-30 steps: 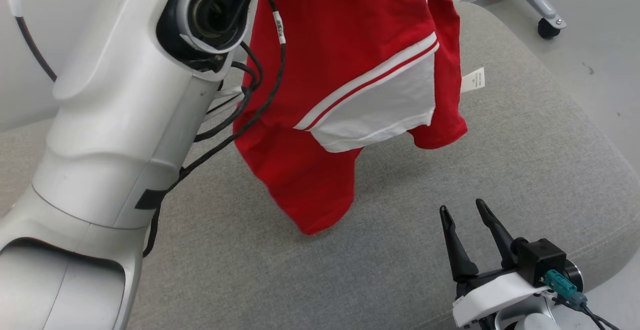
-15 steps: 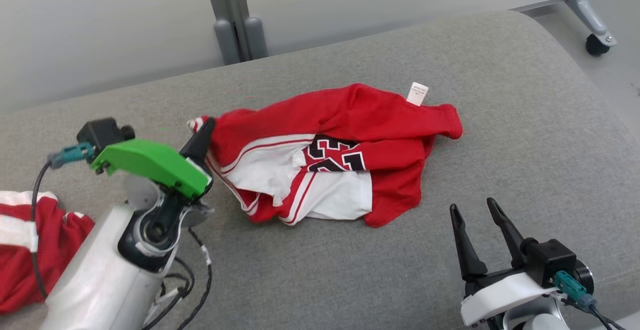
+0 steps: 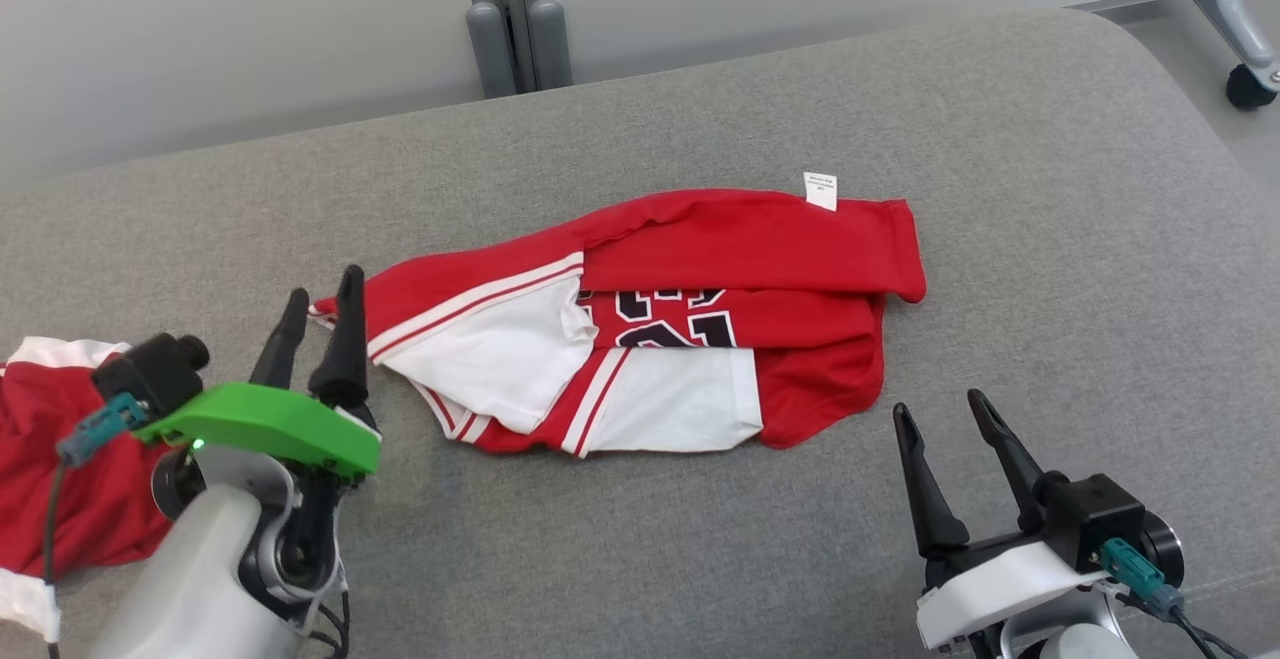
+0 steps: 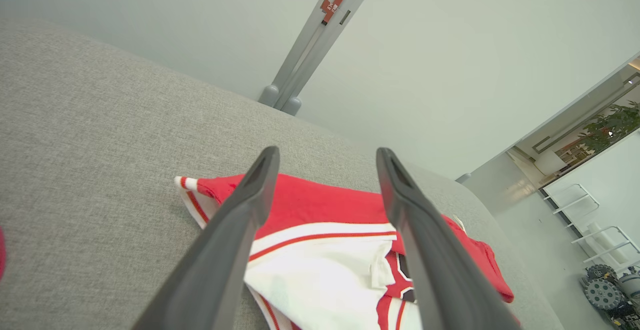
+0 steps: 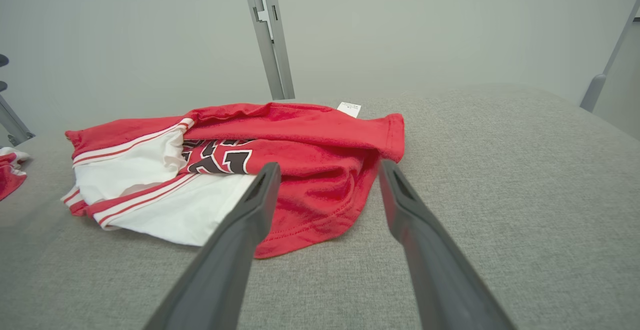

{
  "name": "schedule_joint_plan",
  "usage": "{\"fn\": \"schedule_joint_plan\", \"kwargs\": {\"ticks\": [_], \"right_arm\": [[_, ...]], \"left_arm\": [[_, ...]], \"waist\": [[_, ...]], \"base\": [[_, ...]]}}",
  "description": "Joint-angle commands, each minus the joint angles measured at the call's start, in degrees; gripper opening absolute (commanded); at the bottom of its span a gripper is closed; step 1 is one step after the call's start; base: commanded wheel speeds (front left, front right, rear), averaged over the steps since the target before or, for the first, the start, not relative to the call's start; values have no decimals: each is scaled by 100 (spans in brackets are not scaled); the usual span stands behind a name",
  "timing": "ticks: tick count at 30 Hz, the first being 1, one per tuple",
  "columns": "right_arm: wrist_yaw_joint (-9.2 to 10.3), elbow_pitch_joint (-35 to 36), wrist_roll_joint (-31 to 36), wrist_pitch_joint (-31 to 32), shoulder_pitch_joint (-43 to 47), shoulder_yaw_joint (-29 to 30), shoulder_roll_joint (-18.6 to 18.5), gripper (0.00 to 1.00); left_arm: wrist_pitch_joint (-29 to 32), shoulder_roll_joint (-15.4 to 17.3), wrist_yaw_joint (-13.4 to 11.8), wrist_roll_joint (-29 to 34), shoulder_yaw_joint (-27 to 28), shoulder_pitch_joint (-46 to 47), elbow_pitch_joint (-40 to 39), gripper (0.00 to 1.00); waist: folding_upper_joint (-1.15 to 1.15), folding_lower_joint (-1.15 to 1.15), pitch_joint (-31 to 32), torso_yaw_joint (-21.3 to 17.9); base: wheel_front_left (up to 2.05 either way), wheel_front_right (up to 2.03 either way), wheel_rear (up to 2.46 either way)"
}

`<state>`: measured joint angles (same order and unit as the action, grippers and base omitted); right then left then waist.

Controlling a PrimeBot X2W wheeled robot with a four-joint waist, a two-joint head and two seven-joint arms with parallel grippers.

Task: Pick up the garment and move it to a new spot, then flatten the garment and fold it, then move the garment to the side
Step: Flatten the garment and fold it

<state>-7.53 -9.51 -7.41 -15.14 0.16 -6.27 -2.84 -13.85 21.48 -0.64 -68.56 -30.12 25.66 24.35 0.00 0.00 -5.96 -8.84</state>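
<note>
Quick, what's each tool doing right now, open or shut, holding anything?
Left tool: open, holding nothing, near the crumpled red-and-white fabric jersey.
Right tool: open, holding nothing.

Left gripper point(image 4: 327, 153) parted over a rumpled red-and-white jersey garment point(image 4: 320, 205).
Two long dark fingers wide apart. Garment lies on the grey woven fabric cushion point(image 4: 90, 159), toward its far edge. Its striped corner shows beside one finger, a bit of black print against the other. Grey metal post point(image 4: 310, 44) rises behind the cushion, pale wall beyond.
</note>
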Motion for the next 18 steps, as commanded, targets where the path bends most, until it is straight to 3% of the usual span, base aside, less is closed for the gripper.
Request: {"fn": "schedule_joint_plan", "kwargs": {"ticks": [1,4,8,12,18], "right_arm": [[8,-3,19,-1,80,18,-9,100],[8,9,54,-1,142,66,-10,100],[8,-10,100,-1,150,90,-8,100],[8,-21,129,-1,102,39,-9,100],[8,10,192,-1,49,-12,-10,100]], "left_arm": [[-84,-53,-77,263,0,-248,-59,100],[-135,-363,-233,864,139,-676,-364,100],[-134,-893,-228,1354,138,-1389,-632,100],[-125,-1104,-95,1627,-236,-1541,-364,100],[64,-1293,-282,1923,-524,-1034,406,100]], "waist": [[0,0,5,23],[0,0,21,85],[0,0,67,158],[0,0,80,197],[0,0,-26,200]], "base": [[0,0,0],[0,0,0],[0,0,0],[0,0,0],[0,0,0]]}}
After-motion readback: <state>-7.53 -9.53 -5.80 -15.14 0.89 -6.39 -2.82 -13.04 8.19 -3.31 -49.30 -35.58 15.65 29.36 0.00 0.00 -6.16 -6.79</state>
